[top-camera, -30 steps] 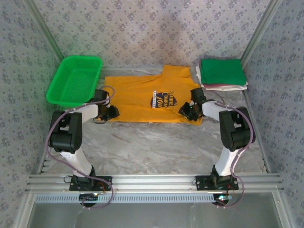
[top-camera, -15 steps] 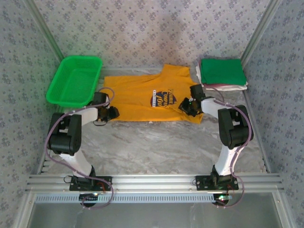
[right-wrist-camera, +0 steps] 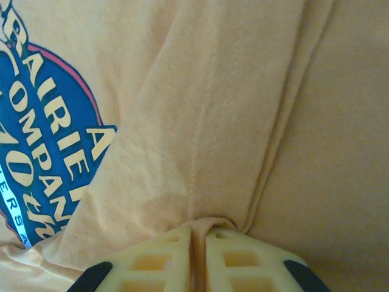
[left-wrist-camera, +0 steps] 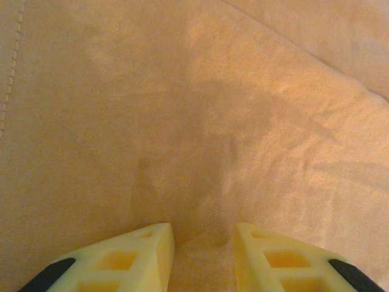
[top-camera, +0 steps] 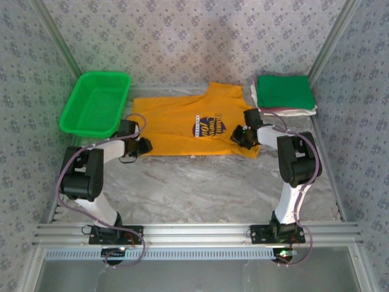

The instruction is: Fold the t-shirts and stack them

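Note:
The orange-yellow t-shirt (top-camera: 176,125) lies spread flat at the back centre of the table, its blue-and-white print (top-camera: 210,126) facing up. My left gripper (top-camera: 140,146) rests on the shirt's near-left hem; in the left wrist view it (left-wrist-camera: 203,243) is open, its fingers pressed onto the cloth (left-wrist-camera: 194,121). My right gripper (top-camera: 240,135) sits at the shirt's right side, shut on a pinched fold of orange cloth (right-wrist-camera: 200,222) beside the print (right-wrist-camera: 42,140). Folded tees are stacked at the back right, green (top-camera: 284,91) on top, with maroon and white edges (top-camera: 285,111) beneath.
A green plastic mesh basket (top-camera: 96,103) stands at the back left, close to the left arm. Bare marbled tabletop (top-camera: 194,182) stretches between the shirt and the arm bases. Patterned walls close in the sides and back.
My right gripper has shifted slightly away from the arm bases, taking the shirt's right edge with it. The left gripper has barely moved.

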Controlling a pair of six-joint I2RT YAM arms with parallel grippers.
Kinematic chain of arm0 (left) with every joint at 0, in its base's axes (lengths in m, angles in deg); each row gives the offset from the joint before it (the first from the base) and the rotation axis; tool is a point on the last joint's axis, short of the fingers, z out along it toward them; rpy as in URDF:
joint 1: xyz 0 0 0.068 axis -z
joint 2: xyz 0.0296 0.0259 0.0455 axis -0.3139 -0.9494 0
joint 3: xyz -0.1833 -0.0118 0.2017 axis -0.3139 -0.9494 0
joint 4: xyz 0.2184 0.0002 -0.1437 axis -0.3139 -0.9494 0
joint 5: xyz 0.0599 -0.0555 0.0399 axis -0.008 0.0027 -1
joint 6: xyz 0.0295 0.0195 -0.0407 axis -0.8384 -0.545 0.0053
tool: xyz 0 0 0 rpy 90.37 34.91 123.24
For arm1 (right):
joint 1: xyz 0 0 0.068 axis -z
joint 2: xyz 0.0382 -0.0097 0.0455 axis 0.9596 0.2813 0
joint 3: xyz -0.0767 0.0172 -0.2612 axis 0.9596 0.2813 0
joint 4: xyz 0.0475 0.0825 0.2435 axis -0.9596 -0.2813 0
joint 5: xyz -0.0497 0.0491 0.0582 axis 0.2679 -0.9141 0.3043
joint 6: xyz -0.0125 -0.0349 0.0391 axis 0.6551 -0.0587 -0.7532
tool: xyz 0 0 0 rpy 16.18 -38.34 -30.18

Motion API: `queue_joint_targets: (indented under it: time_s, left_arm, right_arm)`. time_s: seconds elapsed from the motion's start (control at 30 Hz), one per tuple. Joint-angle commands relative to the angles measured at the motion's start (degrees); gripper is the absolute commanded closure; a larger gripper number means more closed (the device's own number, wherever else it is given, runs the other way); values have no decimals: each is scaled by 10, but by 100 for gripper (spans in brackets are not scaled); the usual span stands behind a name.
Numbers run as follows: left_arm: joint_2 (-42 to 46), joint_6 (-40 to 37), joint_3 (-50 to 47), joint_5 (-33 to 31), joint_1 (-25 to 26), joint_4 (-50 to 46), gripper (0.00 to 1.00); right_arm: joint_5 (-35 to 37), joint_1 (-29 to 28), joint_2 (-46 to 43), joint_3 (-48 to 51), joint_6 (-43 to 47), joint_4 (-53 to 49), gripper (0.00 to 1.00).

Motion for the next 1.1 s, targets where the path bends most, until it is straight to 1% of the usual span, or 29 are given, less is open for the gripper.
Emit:
queue_joint_targets:
  time_s: [0.0, 0.07, 0.13, 0.33, 0.53, 0.57, 0.6, 0.73, 0.77, 0.8, 0.83, 0.87, 0.9, 0.93, 0.97, 1.07]
  left_arm:
    - [-19, 8, -30, -11, 3, -68, 68]
    - [-16, 7, -30, -11, 3, -69, 68]
    - [-13, 5, -30, -13, 3, -71, 68]
    - [-14, 2, -25, -20, 3, -77, 68]
    - [-21, -2, -20, -22, 3, -80, 69]
    - [-22, -3, -18, -22, 3, -81, 68]
    - [-24, -4, -17, -23, 4, -81, 69]
    - [-32, -4, -13, -20, 3, -80, 68]
    - [-35, -3, -12, -19, 4, -80, 68]
    - [-38, -3, -10, -16, 4, -80, 68]
    - [-39, -3, -9, -14, 3, -81, 68]
    - [-39, -2, -8, -15, 3, -82, 68]
    - [-37, -2, -8, -15, 3, -81, 68]
    - [-36, -1, -8, -16, 3, -83, 68]
    - [-34, -1, -7, -15, 3, -82, 68]
    - [-32, -2, -3, -15, 3, -89, 67]
  right_arm:
    - [2, 0, 16, -21, -1, -2, 95]
    - [7, -1, 11, -30, -2, -10, 100]
    - [17, -2, 7, -43, 1, -21, 100]
    - [60, -16, 11, -132, 26, -94, 100]
    - [83, -26, 77, -254, 44, -154, 100]
    - [85, -28, 93, -280, 48, -165, 98]
    - [88, -31, 113, -310, 51, -174, 95]
    - [79, -42, 177, -415, 66, -214, 87]
    - [73, -45, 188, -437, 69, -225, 83]
    - [58, -47, 195, -450, 73, -233, 83]
    - [51, -48, 193, -453, 75, -231, 84]
    - [49, -48, 184, -446, 74, -221, 82]
    - [48, -48, 171, -434, 75, -212, 75]
    - [47, -46, 157, -423, 86, -211, 71]
    - [47, -44, 139, -407, 98, -209, 68]
    - [36, -25, 75, -328, 107, -190, 68]
